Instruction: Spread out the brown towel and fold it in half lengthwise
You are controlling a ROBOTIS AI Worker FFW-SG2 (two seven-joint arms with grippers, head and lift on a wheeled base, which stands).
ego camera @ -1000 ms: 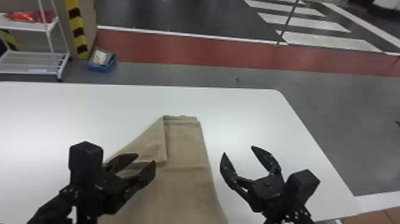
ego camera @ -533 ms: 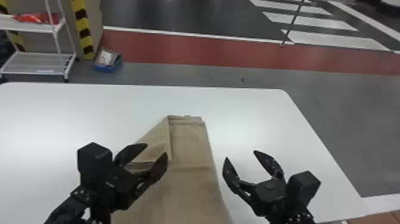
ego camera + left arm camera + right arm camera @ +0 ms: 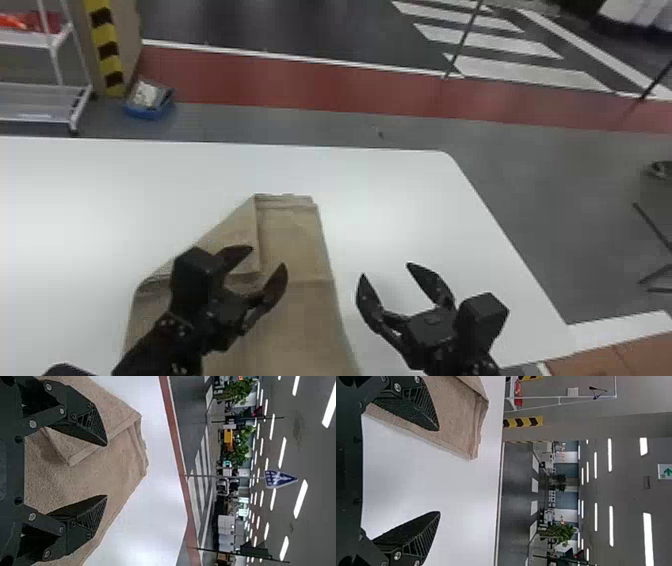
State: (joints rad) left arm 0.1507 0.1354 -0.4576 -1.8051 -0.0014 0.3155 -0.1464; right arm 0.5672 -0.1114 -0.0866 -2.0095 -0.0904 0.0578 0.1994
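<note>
Black left tool [image 3: 268,256] above the brown towel [image 3: 301,245], right tool [image 3: 386,270] near its edge, left part open, right wide open, both empty

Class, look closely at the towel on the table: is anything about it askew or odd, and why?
Yes. The brown towel lies on the white table with its far-left corner folded inward, leaving a slanted edge instead of a square corner. That looks odd for a towel meant to be spread out and folded evenly.
</note>
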